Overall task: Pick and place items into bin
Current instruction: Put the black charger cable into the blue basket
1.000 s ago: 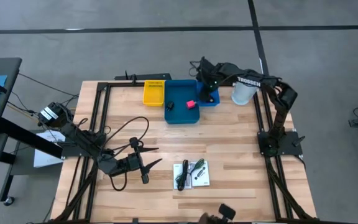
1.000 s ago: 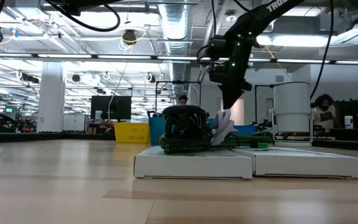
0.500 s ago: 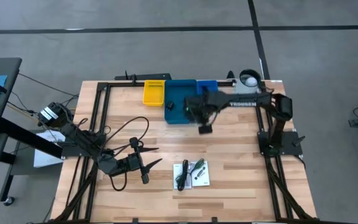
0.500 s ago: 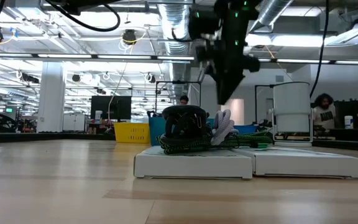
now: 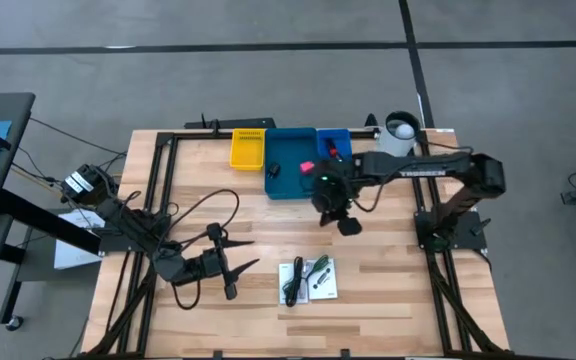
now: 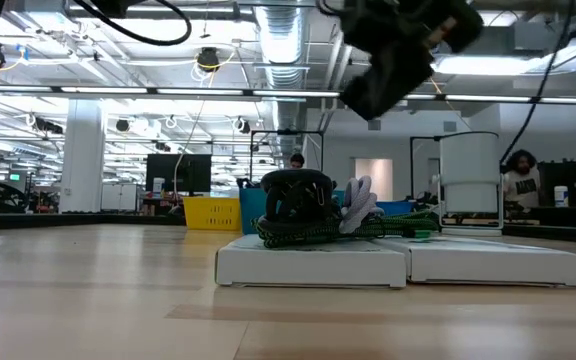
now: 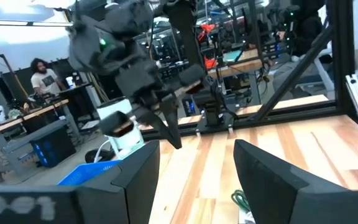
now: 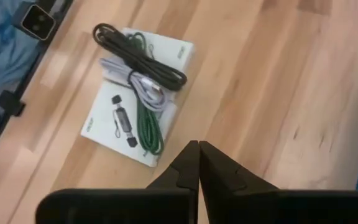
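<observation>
Above the bare wood between the blue bin [image 5: 294, 163] and the white boxes [image 5: 308, 279], your right gripper [image 5: 349, 226] is hanging with its fingers pressed together on nothing. Your left gripper [image 5: 236, 266] is waiting near the table's front left, fingers spread.

The remaining items are lying in one heap on the boxes [image 8: 138, 102]: a black cable [image 8: 143, 55] looped over a pale cord [image 8: 137, 79], and a green stringy piece [image 8: 145, 121] trailing down. The pink-red block [image 5: 307, 167] is already sitting in the bin.

You are risking a tangle here. The cords are soft, thin and overlapping, so a pinch on one is likely dragging the others, or sliding the smooth boxes across the wood. With the fingers closed, a descent is only pushing the pile, so they need opening first. The boxes, lying flat, are giving the tips a tall edge to catch.
</observation>
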### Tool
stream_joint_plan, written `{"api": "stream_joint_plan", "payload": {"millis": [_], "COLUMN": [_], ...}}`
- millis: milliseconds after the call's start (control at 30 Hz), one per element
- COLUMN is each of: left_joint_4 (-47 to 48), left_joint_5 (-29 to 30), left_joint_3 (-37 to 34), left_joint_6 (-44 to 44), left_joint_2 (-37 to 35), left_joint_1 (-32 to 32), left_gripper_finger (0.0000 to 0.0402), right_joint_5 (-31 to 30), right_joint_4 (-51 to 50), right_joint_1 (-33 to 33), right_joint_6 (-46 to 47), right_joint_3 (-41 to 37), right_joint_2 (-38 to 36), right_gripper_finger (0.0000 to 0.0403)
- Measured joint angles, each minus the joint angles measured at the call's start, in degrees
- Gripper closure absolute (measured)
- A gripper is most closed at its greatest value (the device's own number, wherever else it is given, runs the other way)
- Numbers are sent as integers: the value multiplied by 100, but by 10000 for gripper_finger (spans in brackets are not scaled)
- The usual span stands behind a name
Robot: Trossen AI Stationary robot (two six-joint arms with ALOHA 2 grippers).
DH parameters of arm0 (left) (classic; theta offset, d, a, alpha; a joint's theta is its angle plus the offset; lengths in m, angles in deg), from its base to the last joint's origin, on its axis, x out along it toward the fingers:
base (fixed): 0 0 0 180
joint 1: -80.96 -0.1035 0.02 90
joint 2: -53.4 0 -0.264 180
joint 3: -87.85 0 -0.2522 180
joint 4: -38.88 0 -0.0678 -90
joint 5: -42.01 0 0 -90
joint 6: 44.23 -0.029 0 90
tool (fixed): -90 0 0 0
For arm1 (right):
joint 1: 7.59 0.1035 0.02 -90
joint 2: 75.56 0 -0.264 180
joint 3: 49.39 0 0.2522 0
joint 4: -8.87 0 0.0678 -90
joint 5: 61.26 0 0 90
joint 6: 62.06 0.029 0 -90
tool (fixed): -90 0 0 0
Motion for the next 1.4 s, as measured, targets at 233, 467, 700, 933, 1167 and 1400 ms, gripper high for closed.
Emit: {"api": "stream_joint_plan", "payload": {"millis": [233, 467, 700, 933, 1167, 1400], "left_joint_4": [-1, -71, -128, -174, -176, -170], "left_joint_5": [-47, -118, -218, -281, -345, -345], "left_joint_3": [0, 0, 2, 2, 2, 2], "left_joint_6": [-67, -126, -137, -121, -115, -115], "left_joint_2": [0, 0, 0, 0, 0, 0], "left_joint_1": [-17, -169, -348, -394, -394, -394], "left_gripper_finger": [205, 205, 205, 205, 205, 205], "right_joint_5": [30, 23, -443, -864, -1135, -1255], "right_joint_4": [1703, 2892, 3738, 3981, 3621, 3134], "right_joint_1": [144, 990, 1700, 2039, 2076, 2071], "right_joint_6": [968, 1342, 632, 896, 898, 901], "right_joint_3": [-1668, -2136, -2128, -1868, -1662, -1610], "right_joint_2": [-960, -1226, -676, -114, 120, 197], "right_gripper_finger": [395, 399, 400, 401, 401, 401]}}
